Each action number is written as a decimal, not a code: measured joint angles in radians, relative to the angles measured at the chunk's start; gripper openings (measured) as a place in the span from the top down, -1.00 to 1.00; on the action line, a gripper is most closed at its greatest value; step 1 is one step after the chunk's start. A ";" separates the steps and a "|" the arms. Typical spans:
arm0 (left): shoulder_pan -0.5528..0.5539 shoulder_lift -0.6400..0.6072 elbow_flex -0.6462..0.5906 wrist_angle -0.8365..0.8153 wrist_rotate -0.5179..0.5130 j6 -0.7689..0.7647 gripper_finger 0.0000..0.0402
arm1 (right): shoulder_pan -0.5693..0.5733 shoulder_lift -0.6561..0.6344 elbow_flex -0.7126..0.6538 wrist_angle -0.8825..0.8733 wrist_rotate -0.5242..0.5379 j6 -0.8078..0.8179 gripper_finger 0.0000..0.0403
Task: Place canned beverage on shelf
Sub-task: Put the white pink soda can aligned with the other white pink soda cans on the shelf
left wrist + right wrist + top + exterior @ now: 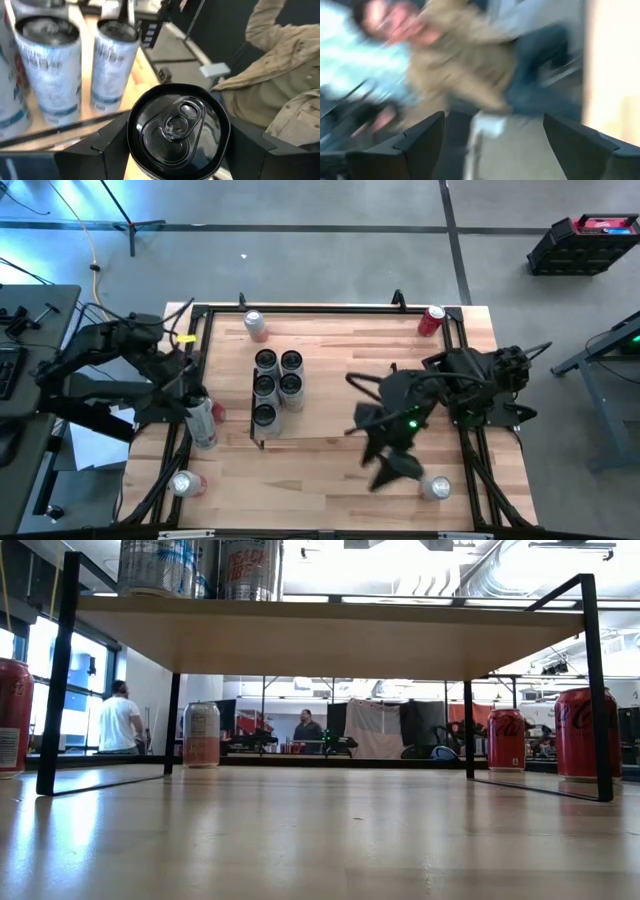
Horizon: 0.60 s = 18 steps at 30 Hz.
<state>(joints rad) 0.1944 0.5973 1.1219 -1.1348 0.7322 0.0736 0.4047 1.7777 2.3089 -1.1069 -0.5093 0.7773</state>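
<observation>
The left wrist view and the high view show the left gripper clasping a can at the table's left edge, beside the shelf bearing five cans. The right gripper gapes empty.

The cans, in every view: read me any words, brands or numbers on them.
"Coca-Cola" script, partly readable: red can at the low view's right.
Red can beside it: same script, partly readable.
Shelf-top cans: lettering cropped, unreadable.
Silver cans: print blurred.
Held can: none visible.

Open-plan lab: exposed ceiling ducts, workstations.
</observation>
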 joint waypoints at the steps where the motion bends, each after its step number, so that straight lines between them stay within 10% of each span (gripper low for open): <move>1: -0.024 0.004 -0.012 0.006 -0.023 -0.013 -0.19 | -0.008 0.001 0.000 -0.008 0.058 -0.016 -0.60; 9: -0.328 0.030 -0.138 0.221 -0.126 -0.215 -0.19 | -0.044 0.001 0.000 -0.026 0.381 -0.125 -0.60; 18: -0.752 0.108 -0.137 0.288 -0.555 -0.383 -0.19 | -0.054 0.002 0.000 -0.027 0.457 -0.265 -0.60</move>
<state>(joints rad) -0.5581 0.7052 0.9844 -0.8467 0.1769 -0.3096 0.3511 1.7794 2.3085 -1.1339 -0.0525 0.5128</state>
